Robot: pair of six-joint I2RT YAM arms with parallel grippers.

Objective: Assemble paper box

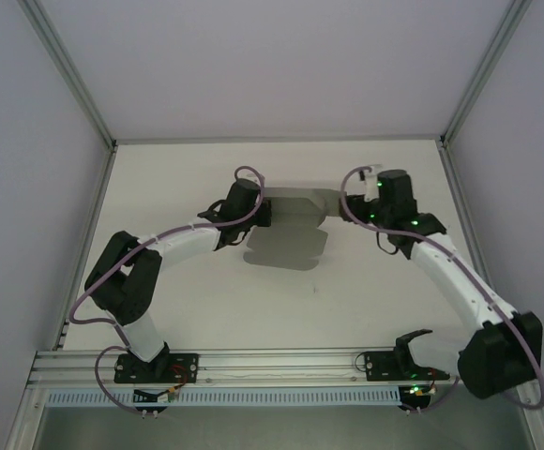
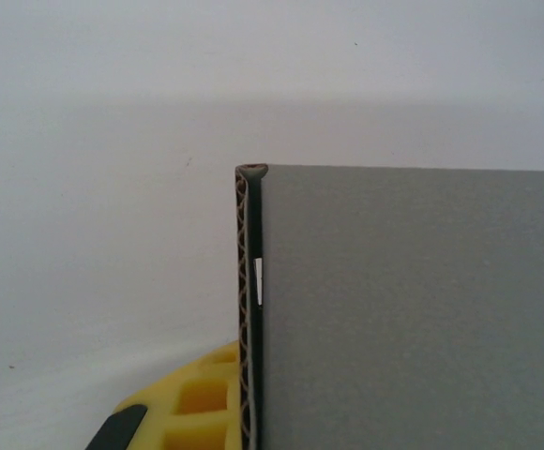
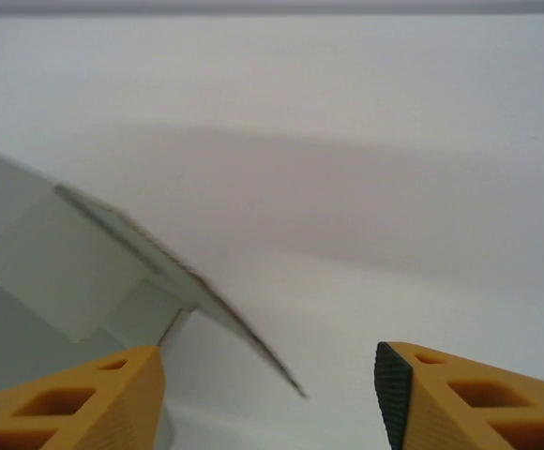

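Right gripper [image 3: 270, 377], spread wide, straddles box [image 3: 75, 262] flap; centre it, close squarely on the edge, while left gripper [image 1: 261, 212] pinches the wall steady.

Your left arm [image 1: 183, 239] and right arm [image 1: 450, 267] reach far, bending inward; right gripper [image 3: 270, 364] gapes wide, left gripper [image 1: 258, 212] spread hidden.

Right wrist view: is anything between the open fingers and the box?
Nothing visible. The box's flap edge reaches into the gap between the right gripper's open fingers.
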